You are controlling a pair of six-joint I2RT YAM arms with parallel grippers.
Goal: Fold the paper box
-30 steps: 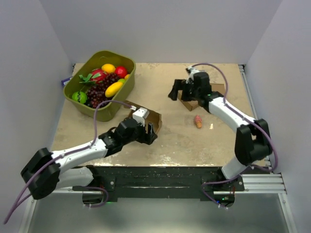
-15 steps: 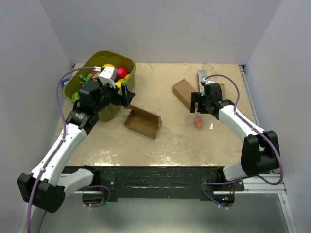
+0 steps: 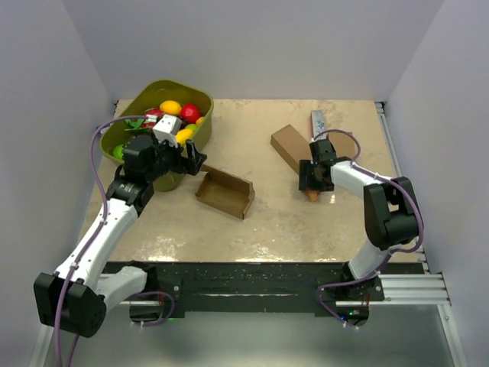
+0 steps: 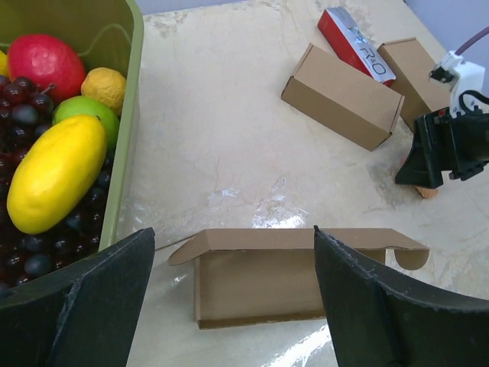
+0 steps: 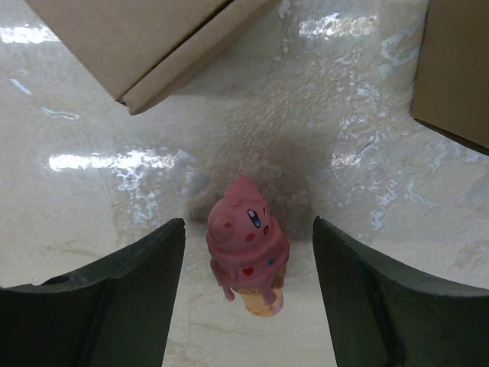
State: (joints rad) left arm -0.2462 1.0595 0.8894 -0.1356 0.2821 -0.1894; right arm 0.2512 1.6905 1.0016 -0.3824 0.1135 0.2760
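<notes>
Approach stage: the paper box (image 3: pixel 225 193) sits mid-table, lid unclosed, below the left gripper (image 3: pixel 192 158), jaws spread and empty; the right gripper (image 5: pixel 248 223) straddles a pink toy (image 5: pixel 247 248), jaws apart; next move likely calls for grasping the toy.

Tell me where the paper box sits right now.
In the top view the paper box lies open left of centre, just right of the near corner of the green fruit tub.

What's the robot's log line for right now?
left gripper: open, near paper box | right gripper: open around ice-cream toy | fold: not done
</notes>
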